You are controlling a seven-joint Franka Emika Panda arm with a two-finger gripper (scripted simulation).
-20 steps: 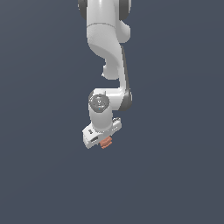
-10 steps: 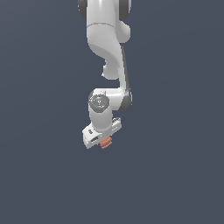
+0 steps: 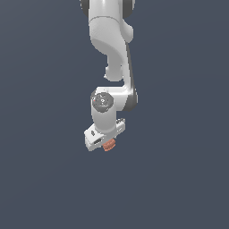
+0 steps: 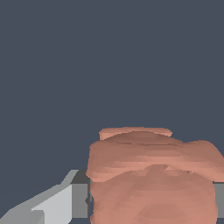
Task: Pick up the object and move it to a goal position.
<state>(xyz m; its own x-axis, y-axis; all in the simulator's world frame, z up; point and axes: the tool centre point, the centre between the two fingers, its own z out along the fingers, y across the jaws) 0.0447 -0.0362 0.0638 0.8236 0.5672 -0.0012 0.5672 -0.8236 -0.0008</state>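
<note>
The object [image 3: 108,145] is a small orange-brown ribbed lump, held at the tip of my white gripper [image 3: 106,142] in the middle of the exterior view. The gripper is shut on it. In the wrist view the object [image 4: 151,175] fills much of the picture, sitting between the grey fingers [image 4: 57,203]. Only part of it sticks out below the hand in the exterior view. No goal marker shows in either view.
The white arm [image 3: 112,49] comes down from the top of the exterior view to the hand. Behind it is a plain dark grey-blue ground with no other objects visible.
</note>
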